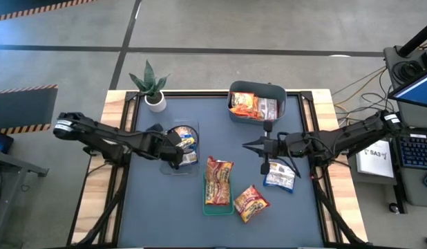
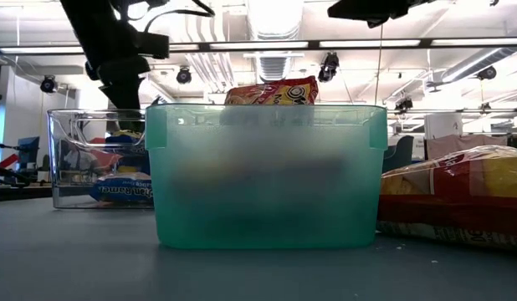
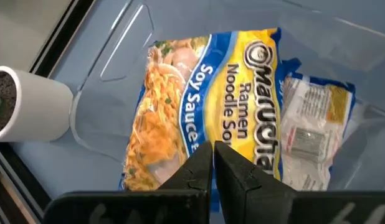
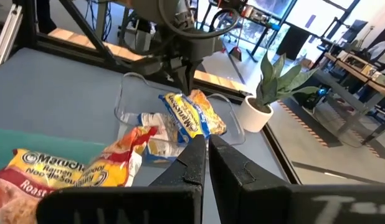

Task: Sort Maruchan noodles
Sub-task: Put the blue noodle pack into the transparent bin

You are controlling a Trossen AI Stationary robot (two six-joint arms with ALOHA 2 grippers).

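A clear bin (image 1: 168,167) at left centre holds blue and yellow Maruchan packets (image 3: 205,93), one (image 4: 187,115) leaning tilted. My left gripper (image 3: 214,152) is shut, slanting down just over that packet. My right gripper (image 1: 245,145) is shut, held level above the table's middle, pointing left, with nothing in it. A green bin (image 2: 267,176) holds orange-red packets (image 1: 218,181). One orange-red packet (image 1: 251,203) and one blue and white packet (image 1: 279,178) lie flat on the table. A grey-blue bin (image 1: 258,86) at the back holds orange and silver packets. My left gripper's shut fingertips (image 4: 186,86) stand right above the upper edge (image 4: 180,98) of the tilted blue and yellow packet, coming from above at a slant. I cannot tell whether they touch it.
A potted plant (image 1: 153,86) in a white pot (image 3: 30,102) stands at the table's far left corner, close behind the clear bin. The near left and near right parts of the dark mat (image 1: 158,214) lie bare. Desks and cables flank the table on the right.
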